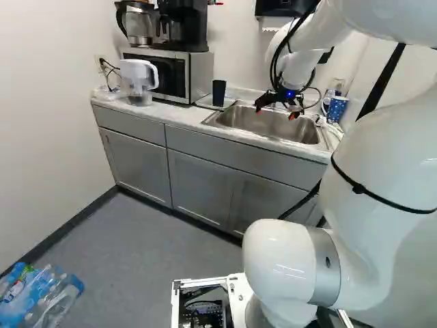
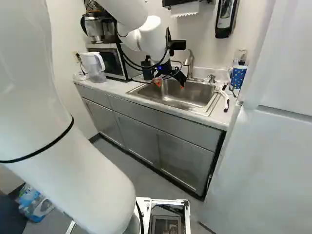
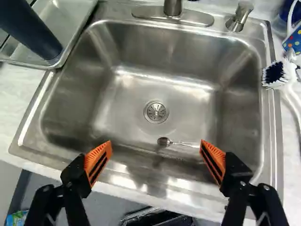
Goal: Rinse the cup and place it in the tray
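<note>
Table [image 1: 179,115], pale top, grey cabinets below. Inset: one steel sink [image 3: 131,89]. Standing on top: one microwave [image 1: 199,72]; one clear pitcher, white handle [image 1: 136,78], beside it; one shallow tray [image 3: 76,41] beside the sink; one dotted blue mug [image 2: 238,76]; one white brush [image 3: 283,77] at the sink's edge.

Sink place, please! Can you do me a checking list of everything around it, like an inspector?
Surface: pale counter around a metal sink.
Job's things: dark cup standing in the tray beside the sink; whether it's rinsed, I can't tell.
Clutter: spoon in the sink; brush and spotted mug beside it.
Gripper: open, holding nothing, over the sink.
Cables: black, looping beside the arm.
Surroundings: microwave, pitcher; bottles on the floor.
People: nothing seen.
</note>
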Controlling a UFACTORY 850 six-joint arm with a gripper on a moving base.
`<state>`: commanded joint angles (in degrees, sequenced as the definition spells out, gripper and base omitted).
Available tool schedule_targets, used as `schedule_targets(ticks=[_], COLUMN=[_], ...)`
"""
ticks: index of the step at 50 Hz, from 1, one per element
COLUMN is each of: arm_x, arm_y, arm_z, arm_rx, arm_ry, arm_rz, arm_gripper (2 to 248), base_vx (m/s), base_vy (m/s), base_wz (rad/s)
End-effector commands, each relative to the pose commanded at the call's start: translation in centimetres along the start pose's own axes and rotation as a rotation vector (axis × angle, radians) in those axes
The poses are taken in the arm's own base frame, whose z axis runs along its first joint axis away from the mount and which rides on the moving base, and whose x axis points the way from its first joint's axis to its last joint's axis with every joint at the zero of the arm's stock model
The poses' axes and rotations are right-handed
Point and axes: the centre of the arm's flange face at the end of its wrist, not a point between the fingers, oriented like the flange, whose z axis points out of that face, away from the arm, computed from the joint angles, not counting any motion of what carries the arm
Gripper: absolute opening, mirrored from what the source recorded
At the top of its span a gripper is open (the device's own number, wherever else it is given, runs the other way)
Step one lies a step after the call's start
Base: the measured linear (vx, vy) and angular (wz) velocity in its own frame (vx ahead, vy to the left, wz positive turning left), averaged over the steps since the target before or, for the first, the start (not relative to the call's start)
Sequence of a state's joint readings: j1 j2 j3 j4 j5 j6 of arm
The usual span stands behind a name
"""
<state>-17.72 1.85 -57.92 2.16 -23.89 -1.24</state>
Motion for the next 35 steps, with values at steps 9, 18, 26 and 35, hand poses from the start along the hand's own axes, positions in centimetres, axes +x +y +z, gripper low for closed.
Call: schedule_targets(ticks=[9, 18, 26, 35], arm_x=[0.00, 0.00, 0.00, 0.00], arm_y=[0.00, 0.00, 0.00, 0.00], arm_z=[0.00, 0.00, 0.00, 0.00], arm_rx=[0.000, 0.000, 0.000, 0.000], arm_ry=[0.000, 0.000, 0.000, 0.000], arm_rz=[0.000, 0.000, 0.000, 0.000], arm_gripper=[247, 247, 247, 247], base_vx=[-0.069, -0.073, -0.075, -0.081], base_vy=[0.063, 0.064, 0.068, 0.075], base_wz=[-0.078, -0.113, -0.132, -0.145])
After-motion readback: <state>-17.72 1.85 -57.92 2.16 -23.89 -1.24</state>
